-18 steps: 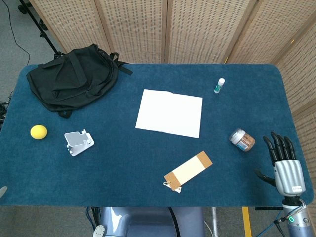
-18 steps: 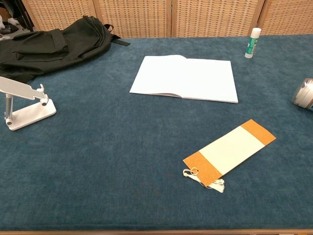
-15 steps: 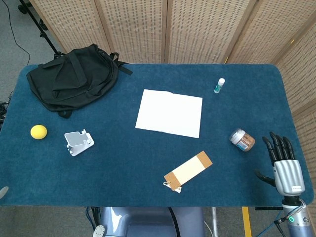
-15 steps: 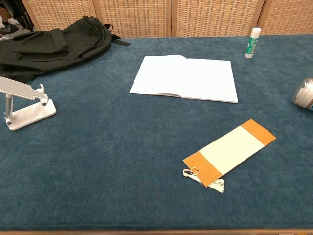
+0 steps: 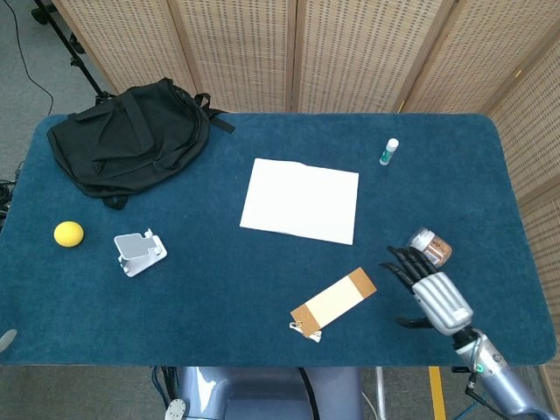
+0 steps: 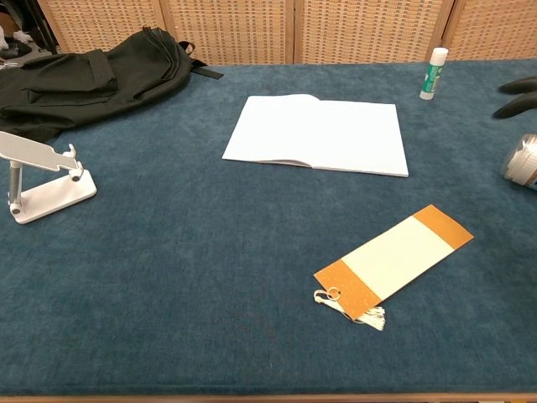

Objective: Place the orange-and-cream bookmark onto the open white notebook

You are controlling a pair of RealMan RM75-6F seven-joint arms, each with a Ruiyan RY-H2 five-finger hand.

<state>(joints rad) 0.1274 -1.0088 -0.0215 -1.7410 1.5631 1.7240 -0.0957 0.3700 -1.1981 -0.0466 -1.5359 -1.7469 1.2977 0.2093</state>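
The orange-and-cream bookmark (image 5: 333, 300) (image 6: 393, 261) lies flat and slanted on the blue table near the front edge, its tassel end toward me. The open white notebook (image 5: 301, 199) (image 6: 320, 133) lies flat beyond it, mid-table. My right hand (image 5: 427, 286) hovers just right of the bookmark with its dark fingers spread and nothing in them; it does not touch the bookmark. In the chest view only its dark fingertips (image 6: 518, 94) poke in at the right edge. Only a sliver of my left hand shows, at the head view's left edge.
A small jar (image 5: 430, 245) (image 6: 522, 161) lies on its side right behind my right hand. A glue stick (image 5: 389, 151) (image 6: 434, 73) stands at the back right. A black backpack (image 5: 129, 137), a yellow ball (image 5: 68, 234) and a white phone stand (image 5: 139, 253) occupy the left side.
My right hand has moved left and inward from the table's right edge to just right of the bookmark, and its fingertips now enter the chest view. Bookmark and notebook have not moved.
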